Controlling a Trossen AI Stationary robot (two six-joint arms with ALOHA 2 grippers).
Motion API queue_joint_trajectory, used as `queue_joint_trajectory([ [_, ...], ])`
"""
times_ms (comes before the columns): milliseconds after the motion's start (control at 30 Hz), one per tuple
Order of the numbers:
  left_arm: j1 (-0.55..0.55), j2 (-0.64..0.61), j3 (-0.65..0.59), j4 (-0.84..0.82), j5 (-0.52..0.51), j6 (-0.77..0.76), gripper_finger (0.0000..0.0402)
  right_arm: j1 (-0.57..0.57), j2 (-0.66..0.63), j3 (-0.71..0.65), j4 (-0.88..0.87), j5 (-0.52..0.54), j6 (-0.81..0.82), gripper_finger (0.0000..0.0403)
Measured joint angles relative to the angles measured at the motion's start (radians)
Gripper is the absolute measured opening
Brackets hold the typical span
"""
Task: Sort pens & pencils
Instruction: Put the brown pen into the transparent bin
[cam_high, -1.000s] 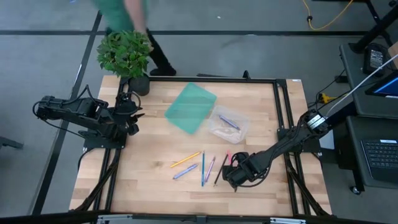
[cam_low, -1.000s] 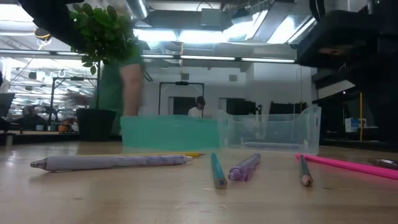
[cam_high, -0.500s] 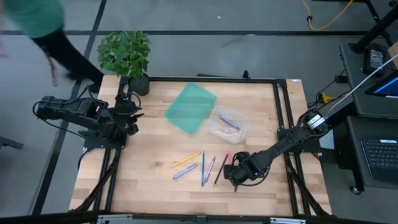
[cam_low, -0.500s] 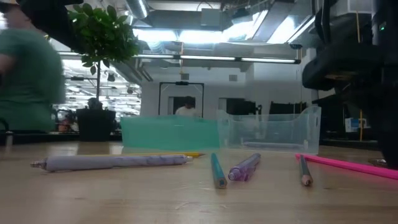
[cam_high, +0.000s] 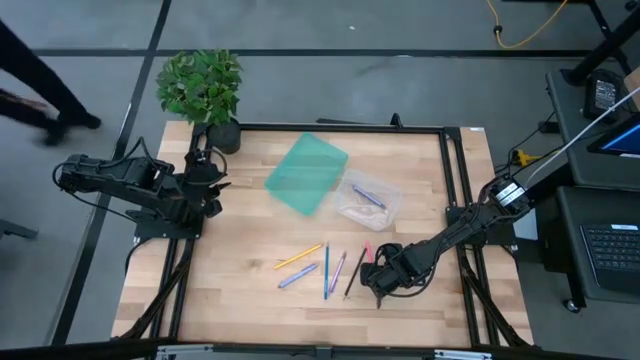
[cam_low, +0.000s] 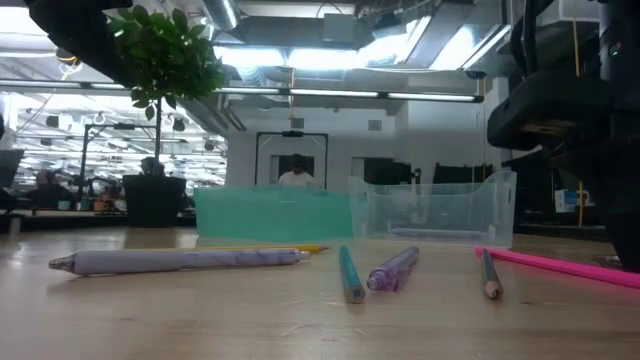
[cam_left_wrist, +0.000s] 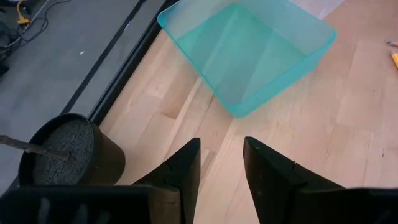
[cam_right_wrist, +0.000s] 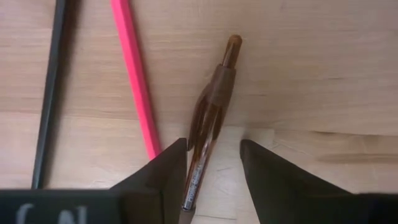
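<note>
Several pens and pencils lie flat on the table's near middle: yellow (cam_high: 298, 257), lavender (cam_high: 297, 276), blue (cam_high: 326, 270), a pinkish-lavender one (cam_high: 337, 270), black (cam_high: 353, 273) and pink (cam_high: 366, 253). One more lies in the clear bin (cam_high: 367, 200). My right gripper (cam_high: 372, 278) is down at the right end of this row, open. In the right wrist view its fingers (cam_right_wrist: 168, 171) stand on either side of a brown pen (cam_right_wrist: 208, 118) that lies on the wood, beside the pink pencil (cam_right_wrist: 134, 74). My left gripper (cam_left_wrist: 221, 146) waits open at the table's left edge.
A teal bin (cam_high: 306, 173) sits at the far middle, touching the clear bin on its right. A potted plant (cam_high: 205, 90) stands at the far left corner, close to my left arm. Bare wood lies along the near edge and on the left half.
My right gripper has come down toward the table over the brown pen and then held still. A person in green beyond the far left corner has walked off to the left. The pens and bins have stayed in place.
</note>
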Motion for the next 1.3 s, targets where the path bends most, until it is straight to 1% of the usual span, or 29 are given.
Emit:
queue_joint_trajectory([
  [200, 0.0, 0.0, 0.0, 0.0, 0.0, 0.0, 0.0115, -0.001, 0.002, -0.001, -0.001, -0.017, 0.013, 0.0156],
  [500, 0.0, 0.0, -0.054, 0.004, 0.01, -0.008, 0.0115, -0.009, 0.03, 0.0, 0.007, -0.05, 0.014, 0.0132],
  [967, 0.0, -0.003, -0.053, 0.006, 0.011, -0.01, 0.0115, -0.01, 0.032, 0.007, -0.039, -0.08, 0.01, 0.0128],
  [1067, 0.0, -0.003, -0.053, 0.006, 0.011, -0.01, 0.0115, -0.009, 0.032, 0.007, -0.048, -0.084, -0.001, 0.0114],
  [1300, 0.0, -0.003, -0.053, 0.006, 0.011, -0.01, 0.0115, -0.008, 0.032, 0.007, -0.061, -0.092, -0.04, 0.0066],
])
